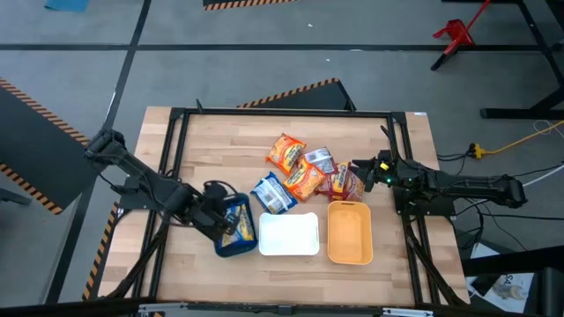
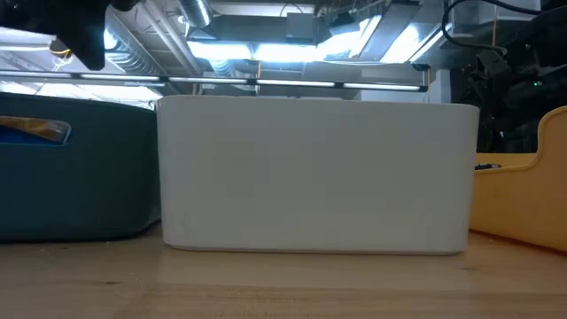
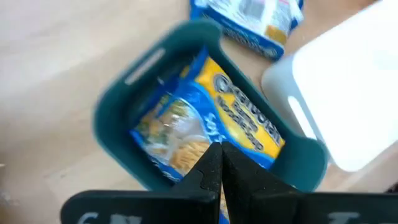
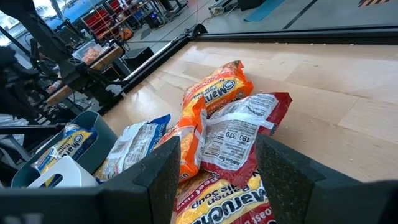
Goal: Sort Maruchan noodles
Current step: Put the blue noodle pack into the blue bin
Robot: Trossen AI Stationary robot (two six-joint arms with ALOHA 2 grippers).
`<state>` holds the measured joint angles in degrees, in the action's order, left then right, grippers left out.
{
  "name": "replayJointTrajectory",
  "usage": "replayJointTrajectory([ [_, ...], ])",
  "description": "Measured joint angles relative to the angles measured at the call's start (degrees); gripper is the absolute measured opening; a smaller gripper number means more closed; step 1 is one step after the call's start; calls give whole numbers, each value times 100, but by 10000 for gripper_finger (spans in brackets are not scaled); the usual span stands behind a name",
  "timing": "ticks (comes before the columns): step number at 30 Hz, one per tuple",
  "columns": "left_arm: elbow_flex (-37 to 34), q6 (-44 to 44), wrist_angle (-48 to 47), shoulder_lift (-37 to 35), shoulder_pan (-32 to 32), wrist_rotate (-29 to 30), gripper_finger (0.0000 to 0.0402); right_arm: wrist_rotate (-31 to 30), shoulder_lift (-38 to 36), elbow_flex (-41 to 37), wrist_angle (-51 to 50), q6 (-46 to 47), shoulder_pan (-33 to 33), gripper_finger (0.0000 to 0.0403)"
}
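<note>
— What fills the scene, biggest first?

— The pale wooden plank table [image 1: 211, 141] in its black metal frame. Along its near edge sit three plain plastic trays in a row: a dark teal tray [image 1: 234, 247], a white rectangular tray [image 1: 288, 234] touching it, and a yellow-orange tray [image 1: 349, 232] just beside that.

— And the arms?

— The left gripper [image 1: 220, 218] hangs over the teal tray, its jaws clenched together with nothing between them. The right gripper [image 1: 359, 173] hangs above the table at the far end of the orange tray, jaws parted and holding nothing (the right wrist view shows them spread either side of the packets).

— Where are the noodles?

— One crinkly blue-and-yellow noodle packet [image 3: 205, 134] lies inside the teal tray. Another blue packet [image 1: 274, 193] lies on the table between the teal tray and the heap. In the heap, two orange packets [image 1: 286, 152] overlap one another, a dark red packet [image 1: 344, 183] lies just in front of the right jaws, and one packet lying label-side up [image 1: 319, 159] rests against the orange ones; it is silvery white with red ends.
</note>
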<state>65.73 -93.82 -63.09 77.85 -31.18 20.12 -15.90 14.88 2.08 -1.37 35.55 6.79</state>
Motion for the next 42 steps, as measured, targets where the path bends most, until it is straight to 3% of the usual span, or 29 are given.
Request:
replayJointTrajectory([
  [4, 0, 98, -72, -256, 212, 565, 11, -2, 0, -1, 0, 0, 0, 195],
  [8, -1, 1401, 150, -276, 800, 896, 19, -7, 0, 0, 0, 6, -1, 195],
  [13, -2, 3740, 952, -243, 1860, -74, 43, -9, 0, 0, 0, 44, 0, 195],
  [19, -2, 5852, 1872, -246, 2871, -1118, 90, -11, 0, 0, 1, 53, 0, 195],
  [25, -2, 7174, 2430, -154, 3553, -1370, 149, -19, 2, -2, 1, 155, 0, 195],
  [33, 0, 7003, 3018, 721, 4289, -2020, 229, -111, 2, -2, 15, 170, 0, 195],
  [42, 0, 6124, 3071, 1870, 4481, -1818, 278, -118, 0, -2, 15, 170, 0, 195],
])
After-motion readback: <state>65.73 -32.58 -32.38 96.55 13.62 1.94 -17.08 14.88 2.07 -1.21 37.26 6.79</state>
